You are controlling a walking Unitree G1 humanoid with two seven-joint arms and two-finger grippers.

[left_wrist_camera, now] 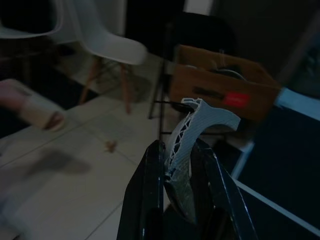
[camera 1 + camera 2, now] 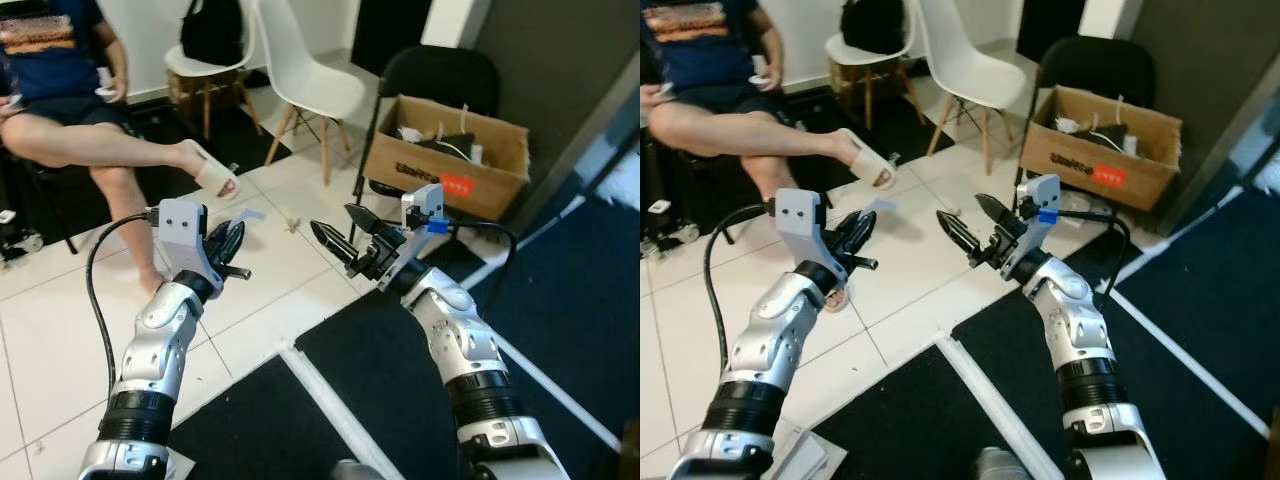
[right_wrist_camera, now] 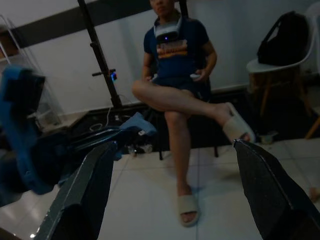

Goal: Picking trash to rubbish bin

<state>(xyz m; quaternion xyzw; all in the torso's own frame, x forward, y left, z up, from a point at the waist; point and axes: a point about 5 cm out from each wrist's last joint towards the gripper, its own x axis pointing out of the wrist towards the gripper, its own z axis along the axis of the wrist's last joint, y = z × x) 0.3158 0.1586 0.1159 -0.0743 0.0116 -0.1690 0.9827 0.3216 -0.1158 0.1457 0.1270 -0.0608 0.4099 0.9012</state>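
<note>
Two white chairs and one black chair are standing around one cardboard box. One seated person is wearing two beige slippers.

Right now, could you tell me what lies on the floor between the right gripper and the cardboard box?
Black chair legs and bare white tile stand between right gripper and cardboard box, per the eye views.

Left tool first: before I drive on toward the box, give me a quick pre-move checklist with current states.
1. Left tool holding trash: ok, fingers shut on a white plastic scrap.
2. Right tool free: ok, open, nothing in it.
3. Cardboard box in sight: ok, ahead to the right, already holding clutter.
4. Whether that box is the bin: cannot tell.
5. Path clear of the person's foot: not ok, it hangs close to the left tool.
6. Small scrap on tiles: not ok, not yet picked.
</note>
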